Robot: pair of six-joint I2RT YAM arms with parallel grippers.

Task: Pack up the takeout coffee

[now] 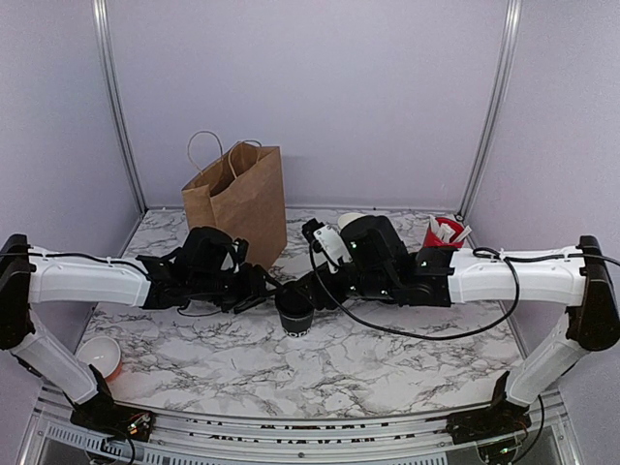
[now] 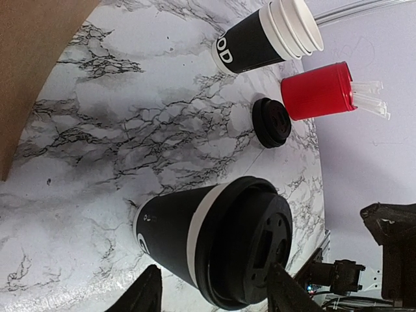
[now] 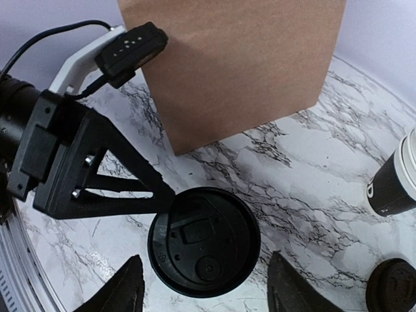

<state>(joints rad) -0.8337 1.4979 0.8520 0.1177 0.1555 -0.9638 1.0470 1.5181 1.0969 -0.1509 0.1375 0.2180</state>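
- The small black paper cup with white print and a black plastic lid, the takeout coffee (image 1: 294, 312), stood upright at the middle of the white marble-patterned bench (image 1: 387, 358), between the two pincers.
- The right pincer (image 3: 205, 266) was spread wide about the lid, with bench showing between each finger and the rim. It held nothing.
- The left pincer (image 2: 214, 276) was partly spread, with one finger on either side of the cup. Whether it gripped the cup could not be told.
- Judged step: the right pincer was taking the cup for the carry to the bag.
- Recommended grip: close on the paper wall below the lid, since pressure on the lid could pop it off. Squeeze lightly, because a paper wall probably yields.
- Recommended lift: clear the left pincer first, then keep the cup level.
- The cup was a tapered cone of matte paper with a white band under the lid. The lid was round, moulded and recessed on top.
- Farther right lay a loose round black plastic lid (image 2: 272, 122).
- Beyond it were a nested stack of black paper cups with white rims (image 2: 266, 39) and a smooth red plastic cup (image 2: 316, 91) holding thin clear straws (image 2: 370, 97).
- Farthest back, the flat-sided brown paper bag with cord handles (image 1: 242, 199) stood upright. Its soft walls would likely fold if the cup caught the edge.
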